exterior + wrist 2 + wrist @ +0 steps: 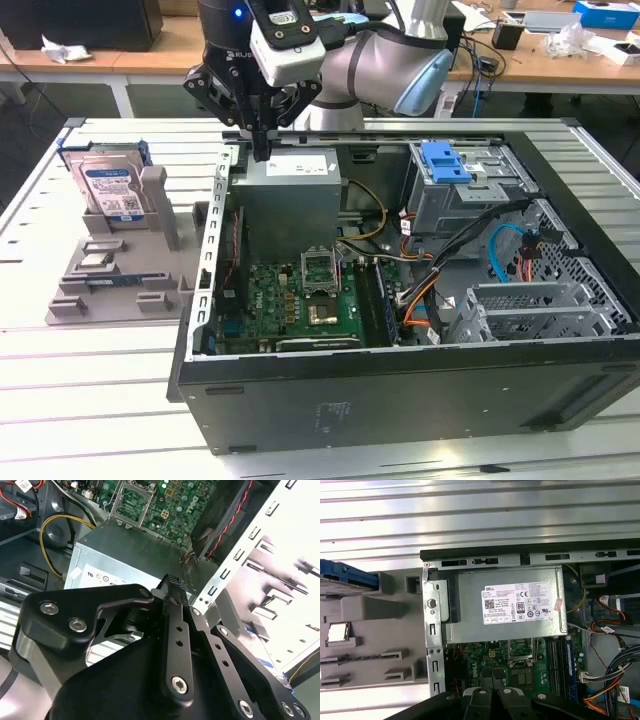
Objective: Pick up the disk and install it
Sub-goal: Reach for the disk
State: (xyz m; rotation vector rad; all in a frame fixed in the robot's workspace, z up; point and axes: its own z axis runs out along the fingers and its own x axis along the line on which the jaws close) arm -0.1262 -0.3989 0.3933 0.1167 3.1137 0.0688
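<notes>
Clenched on nothing, the black two-fingered claw (262, 150) is seen with its fingertips pressed together, hanging just above the near edge of the large grey metal box with a white label (290, 195). That box sits directly below the claw, inside the open black computer case (400, 400). Beside the claw, toward the exterior view's left, the case's perforated metal side wall (222, 200) stands upright. Below and in front of the box, the green circuit board (300, 300) is exposed.

The disk (110, 190), a flat silver-metal drive with a blue-and-white label and a blue plastic frame, is found well apart from the claw, past that side wall. It is propped upright in a grey plastic holder (110, 285) on the slatted metal table (80, 400). It has not been picked up.

Several risks can be judged from this. With the fingers closed, the disk would be pushed rather than gripped, and it could be tipped out of its holder. A low sideways path could bring the fingers against the side wall or the grey box. A grip taken on the smooth faces alone might slip, and the drive could be dropped onto the circuit board while being carried over it.
</notes>
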